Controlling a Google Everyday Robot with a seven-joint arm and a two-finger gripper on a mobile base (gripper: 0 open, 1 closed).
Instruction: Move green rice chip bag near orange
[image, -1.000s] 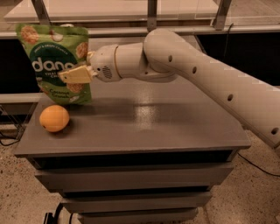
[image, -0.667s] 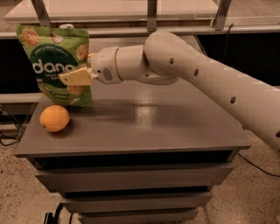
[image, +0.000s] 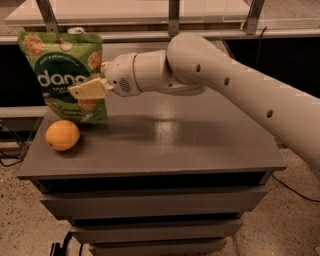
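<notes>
The green rice chip bag (image: 60, 75) stands upright at the back left of the grey table (image: 165, 145), its base at or just above the tabletop. The orange (image: 62, 135) lies just in front of the bag, close to its lower left corner. My gripper (image: 89, 90) reaches in from the right and is opening at the bag's right edge at mid height, with one cream finger (image: 92, 88) across the bag's front. The other finger is hidden behind the bag.
The top of a can (image: 76, 31) shows just behind the bag. A shelf or counter with metal posts (image: 173, 17) runs along behind the table. My arm (image: 225, 85) spans the table's right half above the surface.
The bag has come down a little, and my gripper has begun to open. The orange has not moved.
</notes>
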